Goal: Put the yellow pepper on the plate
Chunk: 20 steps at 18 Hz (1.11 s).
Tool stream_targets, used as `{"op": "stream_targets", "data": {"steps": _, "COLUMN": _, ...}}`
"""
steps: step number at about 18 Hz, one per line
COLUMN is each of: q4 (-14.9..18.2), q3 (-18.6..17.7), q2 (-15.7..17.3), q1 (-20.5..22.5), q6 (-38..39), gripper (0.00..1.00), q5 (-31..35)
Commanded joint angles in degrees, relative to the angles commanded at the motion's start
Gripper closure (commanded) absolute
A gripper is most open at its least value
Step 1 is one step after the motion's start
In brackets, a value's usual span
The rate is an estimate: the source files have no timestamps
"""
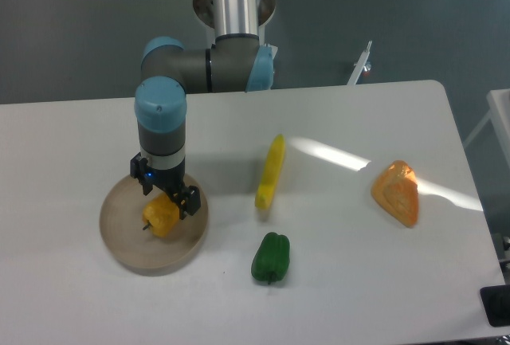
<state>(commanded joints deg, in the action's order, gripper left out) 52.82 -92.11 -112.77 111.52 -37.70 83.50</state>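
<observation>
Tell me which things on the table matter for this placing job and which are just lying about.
Part of the job:
- yellow pepper, lying on the plate
- plate, tan and round
- gripper, just above the pepper

Lying about:
- green pepper, right of the plate
- long slim yellow piece
- orange wedge-shaped piece, far right
</observation>
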Motion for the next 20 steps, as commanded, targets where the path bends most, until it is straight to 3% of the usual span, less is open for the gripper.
{"op": "stream_targets", "data": {"steps": 5, "q4": 0.09, "q3": -0.18, "q2": 3.87, "q1": 9.40, "q6": -5.34, "gripper": 0.00, "q5": 0.96}}
{"op": "stream_targets", "data": {"steps": 11, "q4": 0.09, "q3": 2.89, "q2": 3.88, "q1": 21.27, "q6": -21.61, "gripper": 0.00, "q5": 2.90}}
{"op": "stream_targets", "data": {"steps": 16, "q4": 0.26, "q3": 6.85, "q2": 2.30, "q1": 26.63, "q6": -28.81, "gripper": 0.00, "q5": 5.36}}
{"op": "stream_targets", "data": {"steps": 20, "q4": 0.18, "q3": 9.39, "q2": -0.07, "q1": 27.96, "q6": -33.57, "gripper": 0.00, "q5": 5.54}}
